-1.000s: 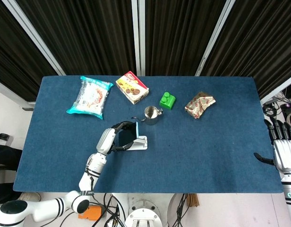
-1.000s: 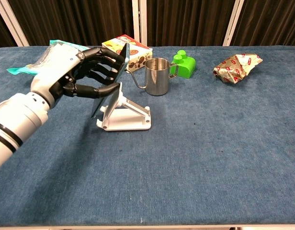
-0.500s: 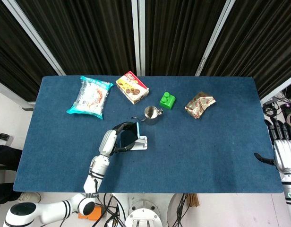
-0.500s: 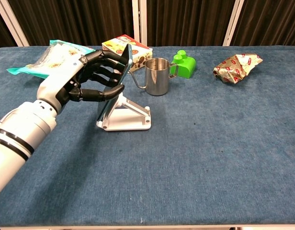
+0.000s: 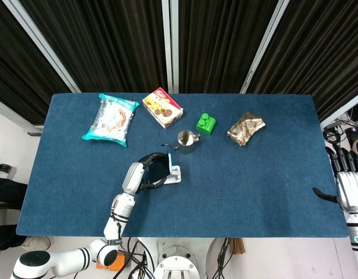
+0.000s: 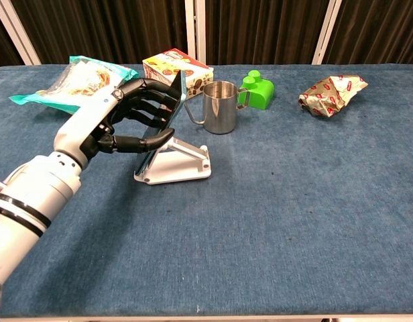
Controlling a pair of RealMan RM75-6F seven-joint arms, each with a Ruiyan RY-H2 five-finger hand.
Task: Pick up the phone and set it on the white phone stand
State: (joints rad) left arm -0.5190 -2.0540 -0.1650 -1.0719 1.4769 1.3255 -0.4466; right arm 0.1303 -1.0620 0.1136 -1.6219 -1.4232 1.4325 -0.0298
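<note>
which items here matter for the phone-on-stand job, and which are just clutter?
Job:
phone, held by the left hand
white stand, under the phone

Clutter:
metal cup
green block
cookie box
snack bag
foil packet
right hand, idle off the table edge

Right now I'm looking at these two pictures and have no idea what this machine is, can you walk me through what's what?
It is a two-armed robot with human-like hands, working at a blue table. One camera looks down from its head, the other forward from its chest. Its left hand holds a phone against a white phone stand. Its right hand waits at the table's edge, holding nothing. Behind the stand sit a metal cup, a green block, a cookie box, a snack bag and a crumpled foil packet.
</note>
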